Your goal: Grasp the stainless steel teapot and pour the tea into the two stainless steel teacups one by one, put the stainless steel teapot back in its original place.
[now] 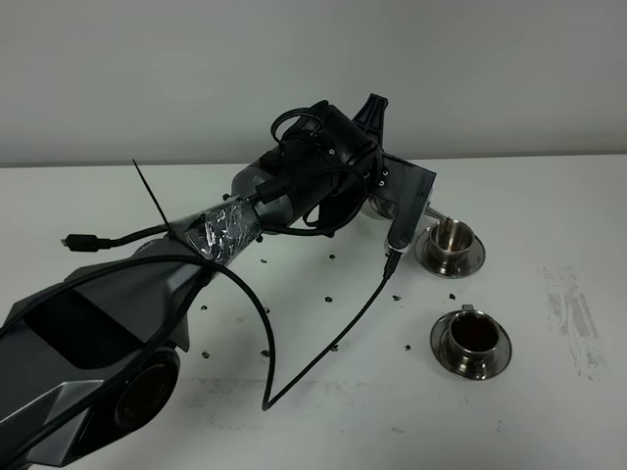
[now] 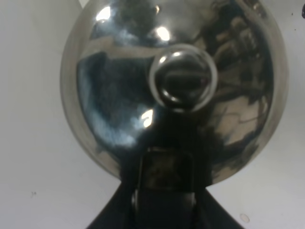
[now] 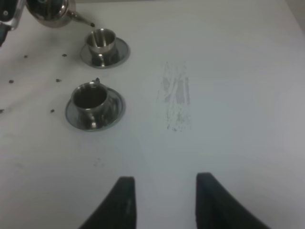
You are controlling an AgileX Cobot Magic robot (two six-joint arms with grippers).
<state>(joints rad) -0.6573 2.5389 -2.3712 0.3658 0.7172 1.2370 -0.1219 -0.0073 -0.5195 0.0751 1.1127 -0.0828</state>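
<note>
Stainless steel teapot (image 2: 114, 86): off the table's middle toward the right, close by the far teacup (image 3: 100, 39), largely hidden behind the arm in the high view. Polished all over, so likely slippery. Rigid. Probably weighty with liquid inside, and the load will slosh.

Only sound hold is the loop handle (image 2: 164, 174). The body is too wide and slick. Left gripper (image 2: 164, 191) appears clamped on that handle, beneath the lid knob (image 2: 183, 78).

Wrist camera looks straight down the knob-to-base axis. Upright or tilted: tilted.

Handle-to-spout line runs at the far teacup. Spout (image 3: 80, 18) tip is just beside its rim.

Far teacup looks bright inside, seemingly unfilled. Near teacup (image 3: 89, 98) holds dark tea (image 1: 474, 333).

Right gripper (image 3: 164, 200): fingers apart, holding nothing, over bare table (image 3: 228, 95), well apart from both cups.
</note>
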